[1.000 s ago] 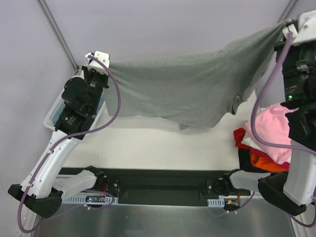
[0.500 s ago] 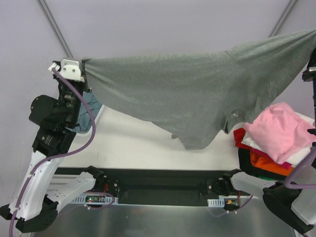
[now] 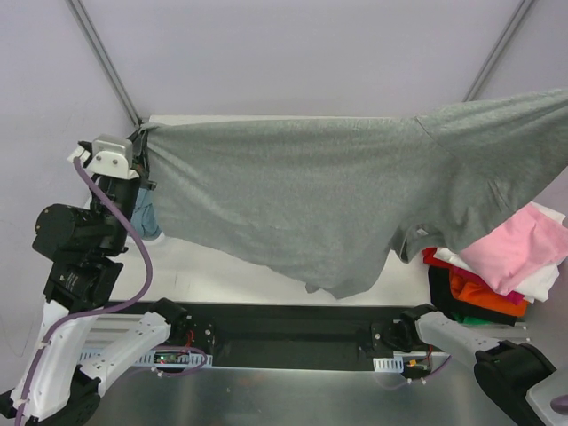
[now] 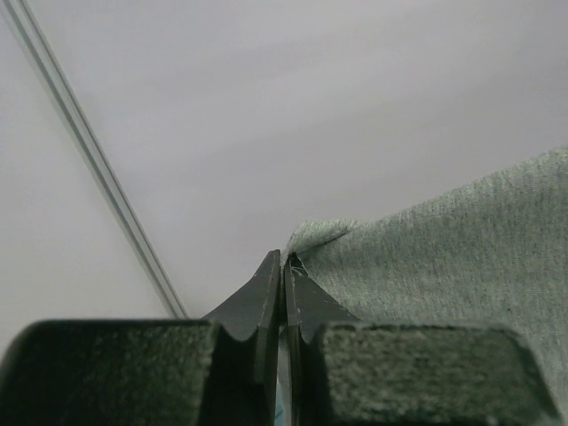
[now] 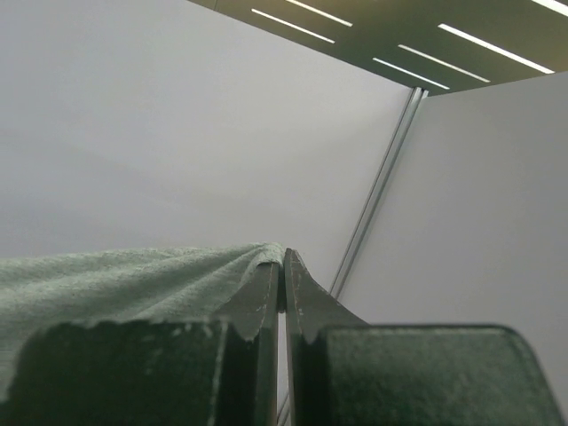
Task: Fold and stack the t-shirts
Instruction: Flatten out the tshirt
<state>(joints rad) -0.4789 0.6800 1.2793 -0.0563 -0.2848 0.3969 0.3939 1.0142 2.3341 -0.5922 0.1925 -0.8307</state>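
You have the grey t-shirt held up in the air, spread wide across the top view. Its long axis runs left to right; the taut upper edge climbs slightly from the left gripper toward the right border, where the cloth leaves the picture. The left gripper is closed tight on one corner: in your left wrist view the fingertips meet with the bunched grey edge caught between them. The right gripper lies outside the top view; its own camera shows the jaws pressed together with the shirt's edge pinched at the tips, the cloth falling away to the left. The lower edge hangs slack and uneven; it dips lowest near the middle, towards the arms' bases.

Below that dip a bare strip of the table shows between the left arm and the pile at the right; the hanging cloth hides the far part of the table. The pile sits at the table's right side — a pink t-shirt on top, a white t-shirt under it, then an orange t-shirt, with a red t-shirt showing at the left edge. The grey shirt's right end overlaps the pile in the view; you cannot tell whether they touch. A bit of blue-teal cloth shows just under the left gripper.
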